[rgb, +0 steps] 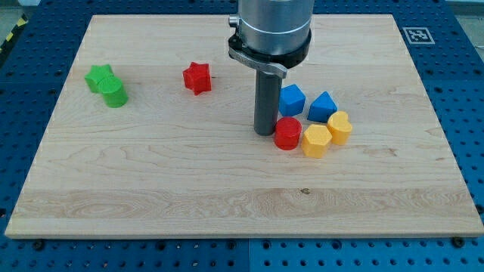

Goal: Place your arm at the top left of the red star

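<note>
Tabletop [227, 189] of pale wood fills the camera view, set on a blue perforated base [465, 91], with a small black-and-white marker [417, 35] at its corner toward the view's top right. We see our arm [272, 30] coming down from the view's top centre as a grey metal cylinder that narrows to a dark rod, and my tip [265, 133] rests on the wood right of centre. We have no jaws to report: the arm ends in the plain rod alone. The tip stands just beside the red round block [287, 134], on that block's left in the view, close enough that we cannot tell whether the two touch. Right of the red round block sit two yellow blocks, a yellow hexagonal block [315, 140] and a second yellow block [339, 127], packed close together. Above them lie two blue blocks, a blue block [292, 100] just right of the rod and another blue block [322, 106] beside it. The red star [197, 78] lies well apart from the tip, toward the view's upper left, alone on bare wood. Farther left, near the edge, a green star [99, 77] and a green round block [115, 93] sit touching each other.
</note>
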You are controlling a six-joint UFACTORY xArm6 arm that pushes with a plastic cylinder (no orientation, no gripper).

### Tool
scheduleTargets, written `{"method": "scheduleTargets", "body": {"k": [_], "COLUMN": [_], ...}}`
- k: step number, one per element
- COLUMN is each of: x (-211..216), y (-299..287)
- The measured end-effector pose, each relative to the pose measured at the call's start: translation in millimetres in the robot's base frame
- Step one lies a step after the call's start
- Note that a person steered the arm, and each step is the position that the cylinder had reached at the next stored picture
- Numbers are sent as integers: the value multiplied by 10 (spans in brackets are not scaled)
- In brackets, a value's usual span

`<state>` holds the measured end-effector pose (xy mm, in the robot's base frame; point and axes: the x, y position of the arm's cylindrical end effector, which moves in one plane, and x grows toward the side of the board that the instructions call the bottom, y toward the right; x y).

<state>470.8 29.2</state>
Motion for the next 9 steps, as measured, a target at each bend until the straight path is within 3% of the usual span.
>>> {"method": "scheduleTargets", "body": {"k": [4, 5, 7, 8, 9], "x": [-182, -209, -856, -1376, -1675], "y": [17, -270, -371, -533, -927]}}
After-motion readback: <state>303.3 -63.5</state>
